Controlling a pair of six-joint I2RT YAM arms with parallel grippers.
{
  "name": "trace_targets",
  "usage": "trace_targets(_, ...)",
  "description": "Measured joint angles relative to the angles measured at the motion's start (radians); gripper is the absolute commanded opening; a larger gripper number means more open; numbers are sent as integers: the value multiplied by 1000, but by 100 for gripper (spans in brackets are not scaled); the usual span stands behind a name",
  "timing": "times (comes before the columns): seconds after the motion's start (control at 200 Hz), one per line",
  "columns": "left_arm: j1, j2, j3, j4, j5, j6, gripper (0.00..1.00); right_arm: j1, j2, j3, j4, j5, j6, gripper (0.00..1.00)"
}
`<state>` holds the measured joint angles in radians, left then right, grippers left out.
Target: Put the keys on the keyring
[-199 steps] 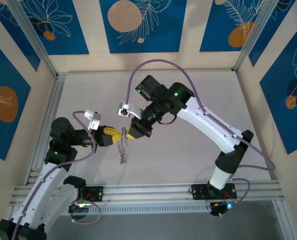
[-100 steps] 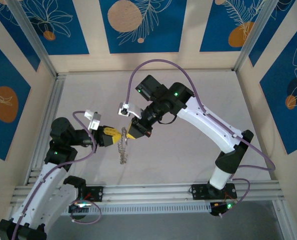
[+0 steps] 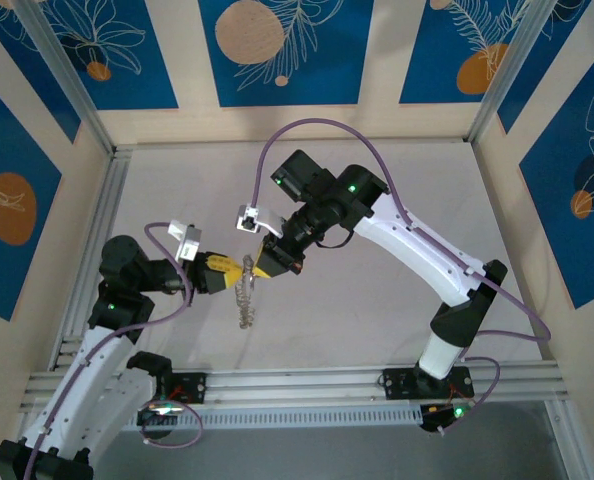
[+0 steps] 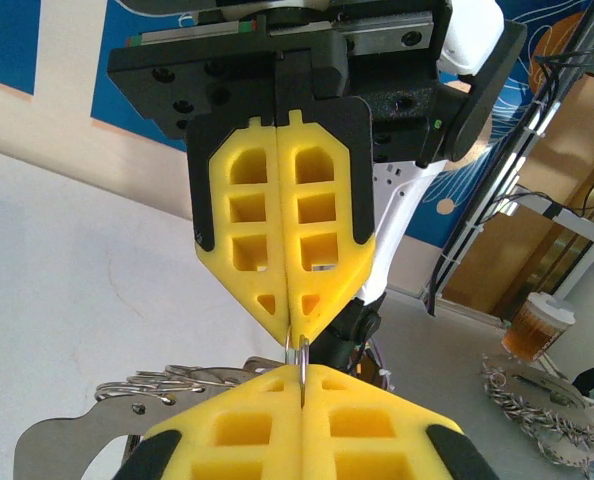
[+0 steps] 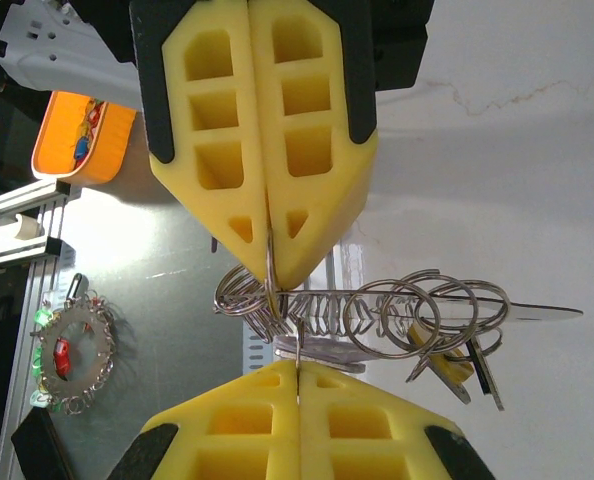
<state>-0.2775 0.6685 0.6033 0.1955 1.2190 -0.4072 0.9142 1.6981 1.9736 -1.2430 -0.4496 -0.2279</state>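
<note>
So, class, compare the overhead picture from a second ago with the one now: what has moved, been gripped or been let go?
Nothing visibly changed. The left gripper and the right gripper stay tip to tip above the table. Both keep their jaws shut on the silvery wire-ring keyring, which hangs below them as before.

In the top view the tabletop (image 3: pixel 357 310) lies bare at upper left and lower centre-right, but left of centre the left claw (image 3: pixel 242 268) and right claw (image 3: pixel 256 270) meet tip to tip, the keyring (image 3: pixel 245 302) dangling beneath, barring passage.
</note>
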Motion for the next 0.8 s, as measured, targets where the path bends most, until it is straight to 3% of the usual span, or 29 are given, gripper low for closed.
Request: trace_targets(0.8, 0, 0, 0, -2, 0, 18, 0, 3, 0, 0, -3, -3, 0, 0)
